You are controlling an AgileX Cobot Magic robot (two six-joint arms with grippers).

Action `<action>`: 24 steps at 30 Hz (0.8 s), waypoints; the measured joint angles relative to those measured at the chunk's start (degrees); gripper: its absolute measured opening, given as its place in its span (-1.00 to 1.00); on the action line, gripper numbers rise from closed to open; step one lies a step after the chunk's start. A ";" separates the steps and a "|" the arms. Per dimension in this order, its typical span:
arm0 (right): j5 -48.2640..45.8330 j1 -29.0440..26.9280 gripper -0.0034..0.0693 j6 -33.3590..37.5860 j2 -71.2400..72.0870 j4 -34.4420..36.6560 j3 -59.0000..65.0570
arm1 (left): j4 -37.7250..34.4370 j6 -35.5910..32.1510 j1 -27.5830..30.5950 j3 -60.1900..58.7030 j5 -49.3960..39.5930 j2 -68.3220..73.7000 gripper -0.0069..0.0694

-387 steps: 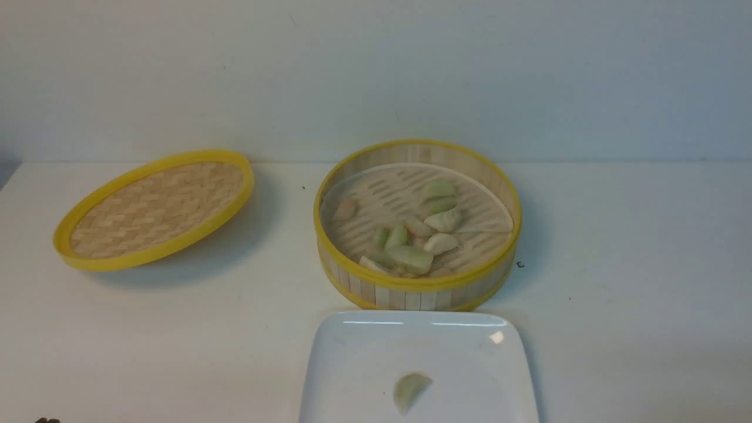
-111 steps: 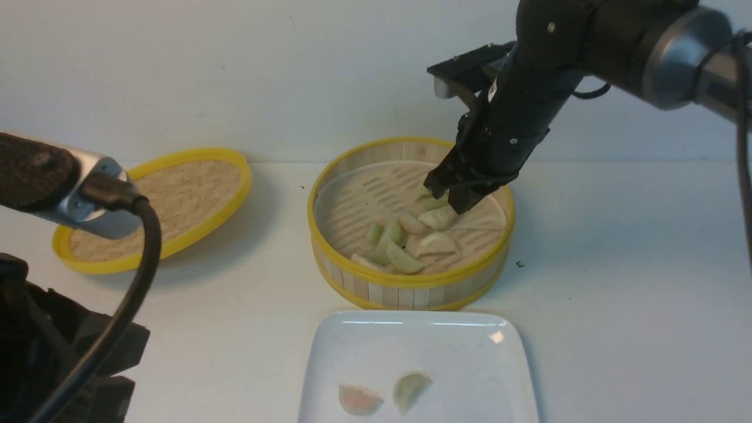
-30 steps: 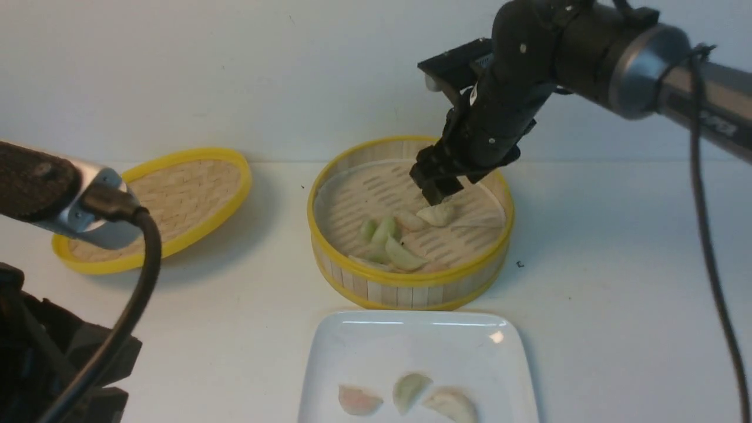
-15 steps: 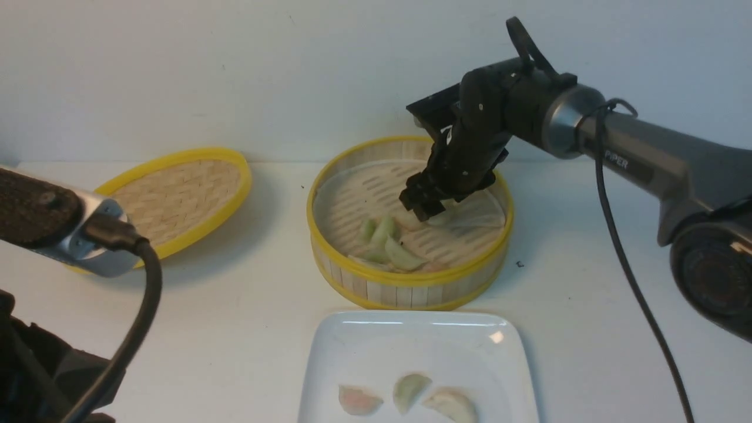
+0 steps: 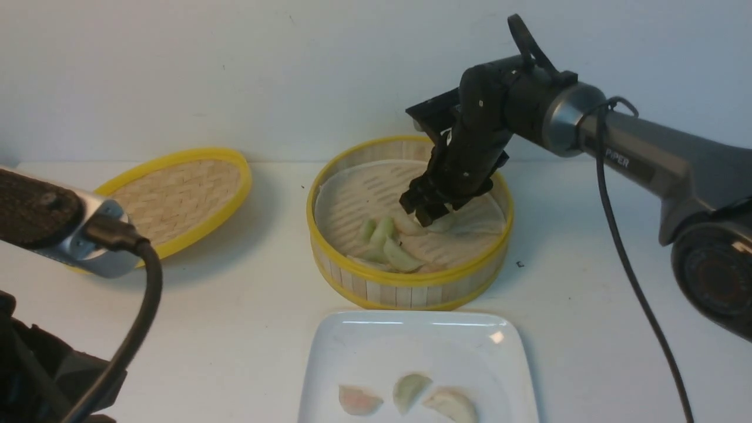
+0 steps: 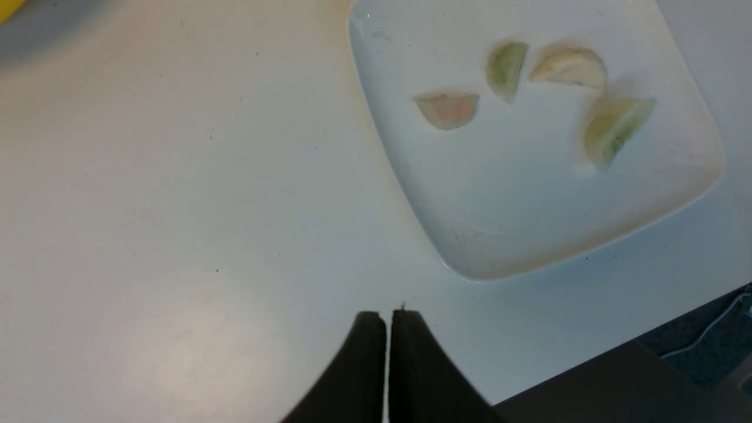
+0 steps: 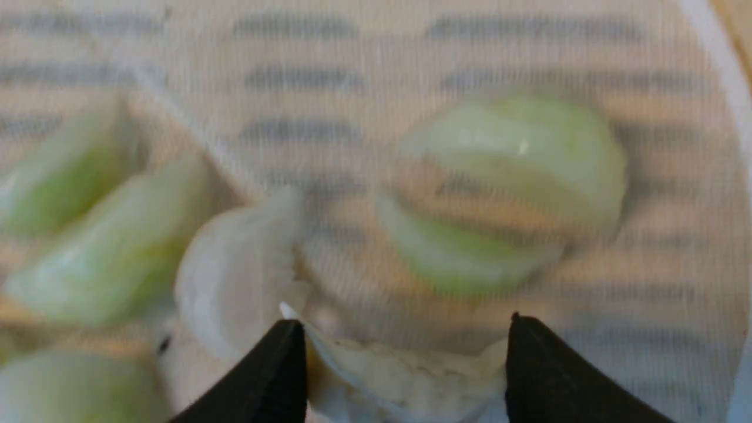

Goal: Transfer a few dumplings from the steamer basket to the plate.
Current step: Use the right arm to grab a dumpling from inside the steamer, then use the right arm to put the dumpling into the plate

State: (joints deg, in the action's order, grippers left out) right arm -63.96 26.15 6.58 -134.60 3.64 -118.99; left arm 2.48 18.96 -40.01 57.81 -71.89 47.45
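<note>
Four dumplings (image 6: 505,67) on plate (image 6: 529,205); quota likely not met.
In basket (image 5: 411,282), right end effector (image 7: 404,322) straddles another dumpling (image 7: 405,376), grip unconfirmed; left end effector (image 6: 386,320) clenched.

Right gripper (image 5: 425,215) low inside steamer basket (image 5: 405,294); rim wall encloses it, dumplings (image 5: 399,258) crowd its left. Worktop (image 5: 570,352) right of plate (image 5: 411,346) bare.

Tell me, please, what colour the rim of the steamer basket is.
The steamer basket has a yellow rim, seen best in the front view.
</note>
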 joint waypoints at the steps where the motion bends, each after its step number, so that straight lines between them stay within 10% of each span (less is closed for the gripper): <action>1: -0.81 0.00 0.19 0.05 0.54 0.00 0.00 | -0.06 0.00 0.00 0.00 0.00 0.00 -0.83; 14: -7.21 0.00 0.19 0.11 14.70 0.92 2.32 | -0.68 0.00 0.00 0.00 0.00 0.00 -0.83; 24: -1.71 1.47 0.19 1.54 36.62 8.87 37.40 | -0.68 0.00 0.00 0.00 1.24 0.00 -0.83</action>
State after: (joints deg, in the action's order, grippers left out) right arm -65.67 27.62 8.12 -97.97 12.51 -81.59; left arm 1.80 18.96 -40.01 57.81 -70.65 47.45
